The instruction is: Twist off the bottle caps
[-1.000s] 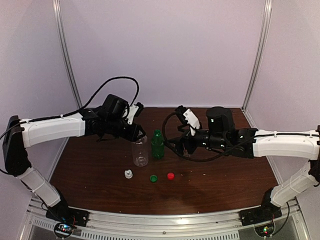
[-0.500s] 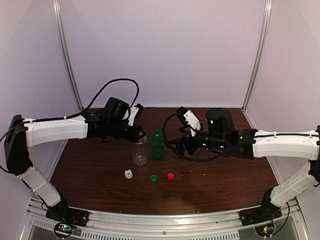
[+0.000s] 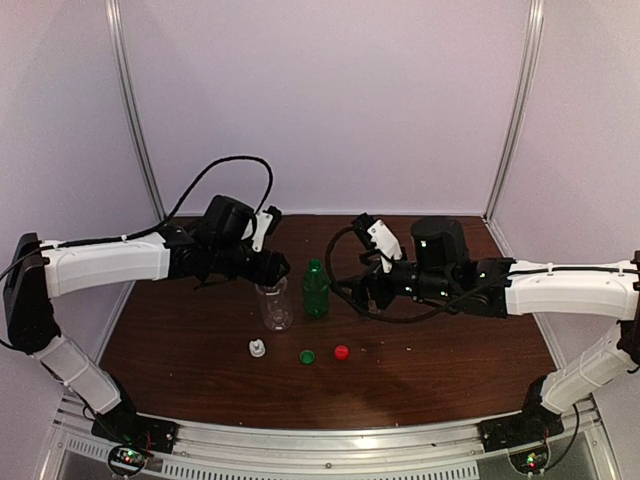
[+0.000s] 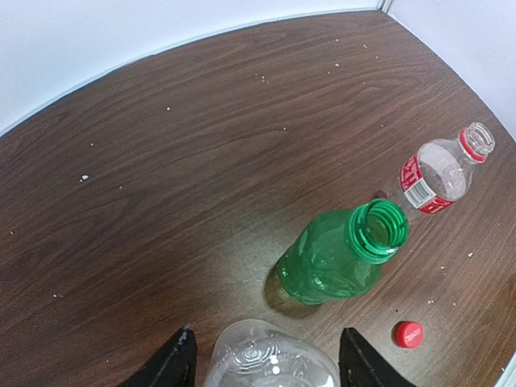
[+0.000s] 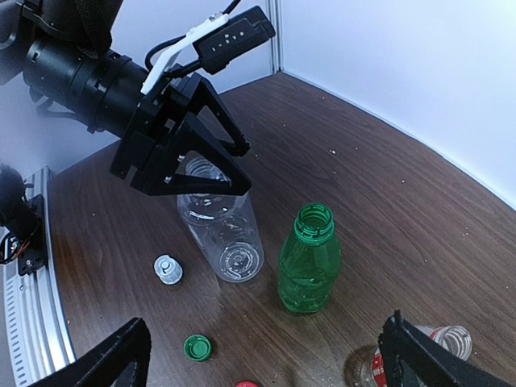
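Note:
All three bottles stand upright and uncapped. The wider clear bottle (image 3: 276,305) stands left of the green bottle (image 3: 316,290). My left gripper (image 3: 274,271) is open, its fingers (image 4: 182,355) straddling the clear bottle's top (image 4: 270,359) without touching it. The red-label bottle (image 4: 439,173) stands right of the green one (image 4: 339,258); my right arm hides it in the top view. My right gripper (image 3: 362,292) is open wide and empty, just right of the green bottle (image 5: 309,262). The white cap (image 3: 257,348), green cap (image 3: 307,356) and red cap (image 3: 341,352) lie loose in front.
The dark wooden table (image 3: 450,360) is enclosed by pale walls, with metal posts (image 3: 135,110) at the back corners. Black cables (image 3: 345,300) loop from my right wrist close to the green bottle. Small crumbs dot the wood.
My left gripper has shifted slightly left and back over the clear bottle's top. The right arm, the other bottles and the caps have not moved.

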`<action>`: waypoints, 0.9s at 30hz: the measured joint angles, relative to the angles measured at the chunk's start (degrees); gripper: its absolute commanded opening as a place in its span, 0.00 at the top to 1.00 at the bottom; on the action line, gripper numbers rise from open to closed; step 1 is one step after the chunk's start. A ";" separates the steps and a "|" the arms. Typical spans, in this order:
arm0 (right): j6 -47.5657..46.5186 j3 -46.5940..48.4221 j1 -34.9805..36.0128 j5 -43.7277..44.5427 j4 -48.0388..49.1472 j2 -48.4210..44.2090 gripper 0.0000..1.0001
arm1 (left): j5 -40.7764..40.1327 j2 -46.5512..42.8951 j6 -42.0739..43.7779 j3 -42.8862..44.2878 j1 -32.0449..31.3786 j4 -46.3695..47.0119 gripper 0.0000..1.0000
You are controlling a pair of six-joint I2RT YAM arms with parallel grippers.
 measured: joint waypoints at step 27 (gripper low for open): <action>7.63 4.66 -6.88 11.34 -11.10 -2.89 0.00 | -2.71 -15.56 1.38 0.09 0.55 -0.24 0.02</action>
